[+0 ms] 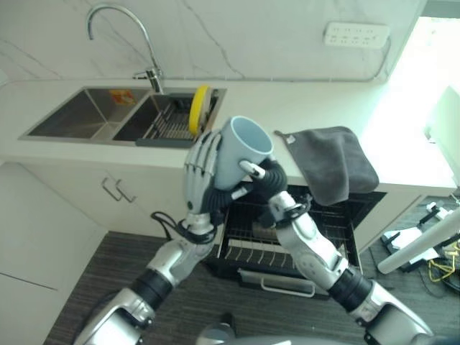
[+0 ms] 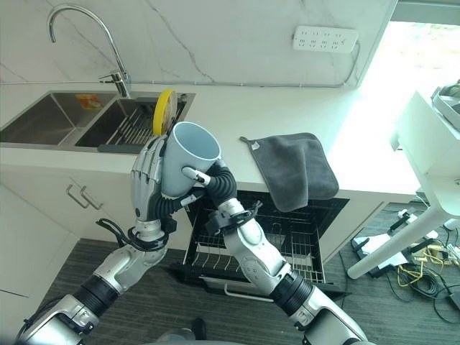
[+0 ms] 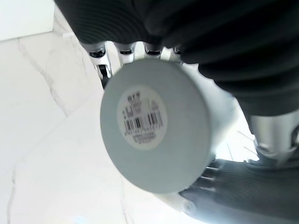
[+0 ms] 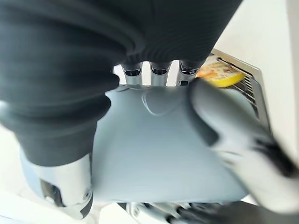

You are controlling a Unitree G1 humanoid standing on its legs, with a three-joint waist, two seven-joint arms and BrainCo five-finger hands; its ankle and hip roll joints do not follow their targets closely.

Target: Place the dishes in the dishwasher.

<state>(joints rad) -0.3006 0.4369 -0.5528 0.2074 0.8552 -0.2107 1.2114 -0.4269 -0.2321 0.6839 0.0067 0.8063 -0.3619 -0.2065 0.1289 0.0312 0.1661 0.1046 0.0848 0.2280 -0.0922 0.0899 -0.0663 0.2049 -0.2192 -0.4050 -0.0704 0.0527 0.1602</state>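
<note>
My two head eyes look down from above, sharing the counter (image 1: 287,100) and open dishwasher (image 2: 302,237), while each wrist camera peers along its hand, pressed close against the mug (image 3: 156,130).

White marble-veined wall (image 1: 251,36) w/ a socket strip (image 1: 356,34) near its right end; white counter (image 1: 287,108) below, sink (image 1: 79,115) & curved tap (image 1: 118,32) at left end. White cabinets (image 1: 65,194) under counter, dark wood-grain floor (image 1: 108,266), bright daylight from right

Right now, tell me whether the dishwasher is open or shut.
Open: the dishwasher rack is pulled out below the counter, wire tines exposed, beneath the mug both hands hold.
</note>
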